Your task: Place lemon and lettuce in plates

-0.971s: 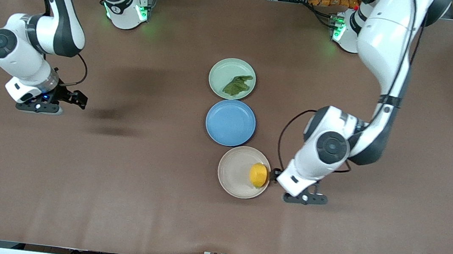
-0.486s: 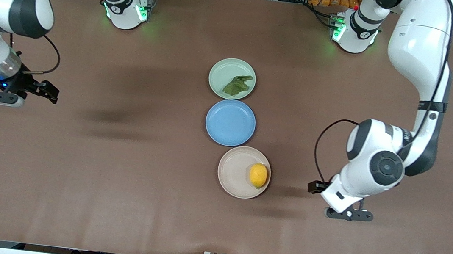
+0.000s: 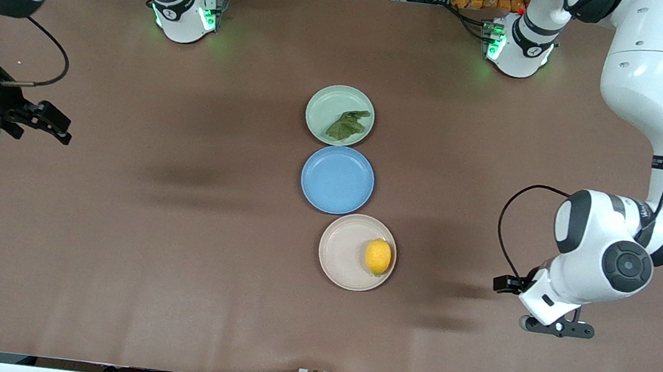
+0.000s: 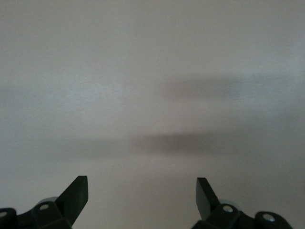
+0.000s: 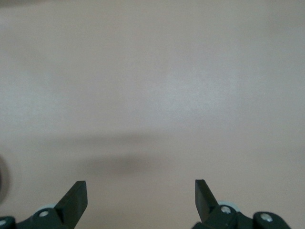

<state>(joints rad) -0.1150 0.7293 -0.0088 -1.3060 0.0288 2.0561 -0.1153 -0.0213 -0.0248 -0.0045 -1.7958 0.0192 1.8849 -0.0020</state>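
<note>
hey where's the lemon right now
In the front view the lemon lies in the beige plate, near the rim toward the left arm's end of the table. That plate sits nearer the front camera than the blue plate.

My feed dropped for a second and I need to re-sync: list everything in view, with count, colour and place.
lemon: 1, yellow, on the beige plate, at its edge toward the left arm's end.
lettuce: 1, dark green, on the green plate.
beige plate: 1, beige-pink, nearest the front camera.
blue plate: 1, blue, bare, between the other two.
green plate: 1, pale green, farthest from the camera.
table: 1, brown.
left claw: open, over bare table.
right claw: open, over bare table.
</note>
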